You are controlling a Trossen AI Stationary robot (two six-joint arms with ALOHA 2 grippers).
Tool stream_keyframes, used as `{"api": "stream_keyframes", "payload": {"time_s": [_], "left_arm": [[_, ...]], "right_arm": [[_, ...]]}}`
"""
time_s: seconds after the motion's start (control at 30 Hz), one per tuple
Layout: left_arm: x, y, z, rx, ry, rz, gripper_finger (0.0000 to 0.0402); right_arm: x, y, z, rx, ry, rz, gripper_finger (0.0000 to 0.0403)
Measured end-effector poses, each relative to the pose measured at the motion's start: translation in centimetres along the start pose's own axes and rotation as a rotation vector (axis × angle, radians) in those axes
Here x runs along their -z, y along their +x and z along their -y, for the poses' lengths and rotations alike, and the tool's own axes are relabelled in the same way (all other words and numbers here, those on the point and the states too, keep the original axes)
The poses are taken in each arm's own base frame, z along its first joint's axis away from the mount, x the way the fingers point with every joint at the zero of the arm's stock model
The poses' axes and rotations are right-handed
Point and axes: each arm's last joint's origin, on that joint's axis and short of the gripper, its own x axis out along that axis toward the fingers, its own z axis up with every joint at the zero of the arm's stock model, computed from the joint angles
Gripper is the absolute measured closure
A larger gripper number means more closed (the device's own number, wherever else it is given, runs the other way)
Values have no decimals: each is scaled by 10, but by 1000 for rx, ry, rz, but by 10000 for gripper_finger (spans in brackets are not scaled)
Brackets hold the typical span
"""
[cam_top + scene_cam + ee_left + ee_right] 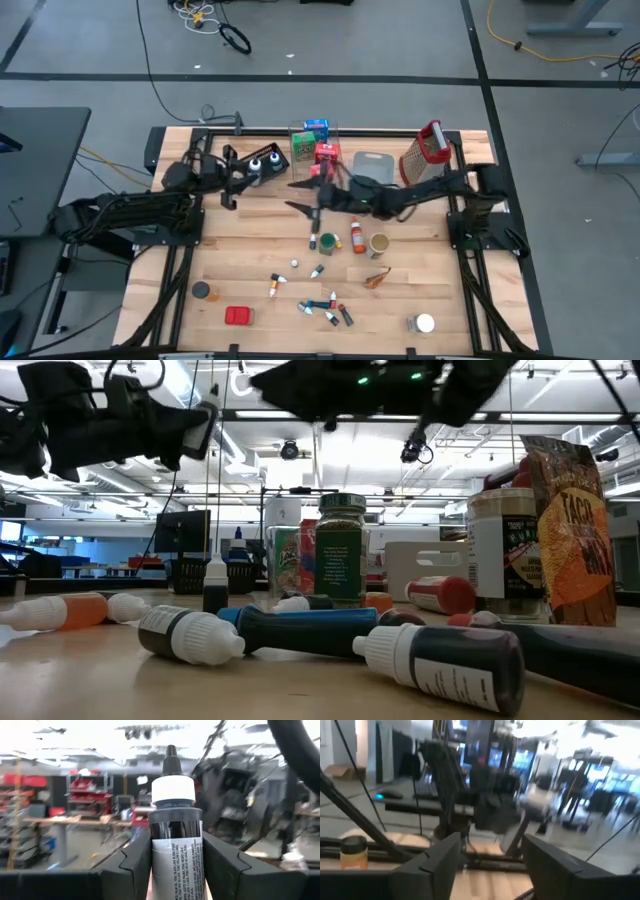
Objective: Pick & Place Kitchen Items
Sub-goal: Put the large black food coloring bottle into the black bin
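Our left gripper [175, 865] pinches a black dropper bottle [175, 820] with a white cap, upright between its fingers, held above the tabletop near the far left corner, just beside the black tray [262, 160]. Our right gripper [490, 860] hangs mid-table with its jaws spread and nothing between them. Behind it, near the far edge, the clear bin [312, 145] holds green, blue and red boxes. The other small bottles [325, 308] lie scattered toward the near edge, with a red box [238, 316] nearby.
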Motion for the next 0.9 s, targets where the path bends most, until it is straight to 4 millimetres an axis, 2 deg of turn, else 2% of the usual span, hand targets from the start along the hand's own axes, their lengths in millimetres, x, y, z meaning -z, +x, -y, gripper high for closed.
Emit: {"api": "stream_keyframes", "payload": {"time_s": [0.23, 0.43, 0.6, 0.9], "left_arm": [[-4, 0, 2, 56, -18, 27, 244], [-4, 0, 2, 57, -21, 32, 244], [-4, 0, 2, 57, -16, 33, 244], [-9, 0, 4, 71, -3, 79, 244]], "right_arm": [[15, 51, 19, 62, 95, -22, 109], [30, 78, 28, 5, 137, -21, 96], [29, 89, 35, -26, 138, 0, 108], [31, 89, 45, -63, 164, -8, 144]]}}
